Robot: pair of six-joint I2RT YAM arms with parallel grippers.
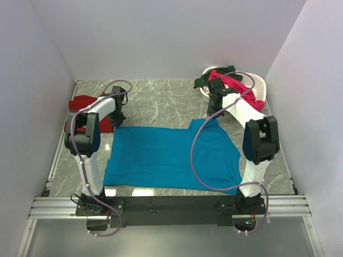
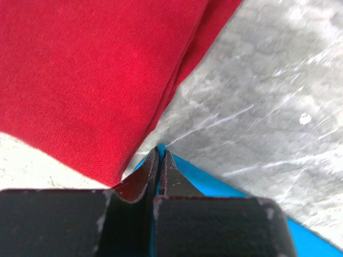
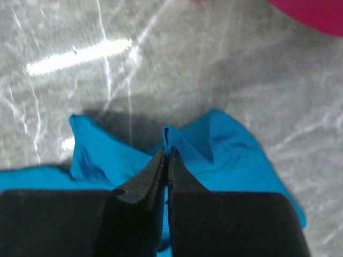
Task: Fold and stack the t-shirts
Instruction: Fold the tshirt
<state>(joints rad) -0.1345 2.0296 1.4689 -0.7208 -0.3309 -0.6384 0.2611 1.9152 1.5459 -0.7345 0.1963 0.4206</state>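
The teal-blue t-shirt (image 1: 166,158) lies spread flat across the middle of the table. My left gripper (image 1: 117,116) is shut on its far left corner, seen in the left wrist view (image 2: 160,151) with blue cloth (image 2: 214,184) between the jaws. My right gripper (image 1: 214,112) is shut on a pinched fold at its far right corner, seen in the right wrist view (image 3: 166,151) with the blue shirt (image 3: 225,144) bunched around it. The dark red t-shirt (image 1: 86,107) lies folded at the far left, right beside the left gripper (image 2: 91,69). Pink (image 1: 236,83) and dark green (image 1: 206,79) shirts sit in the basket.
The white slatted basket (image 1: 257,88) stands at the far right corner, just behind my right arm. White walls close in the table on the left, back and right. A metal rail (image 1: 171,206) runs along the near edge.
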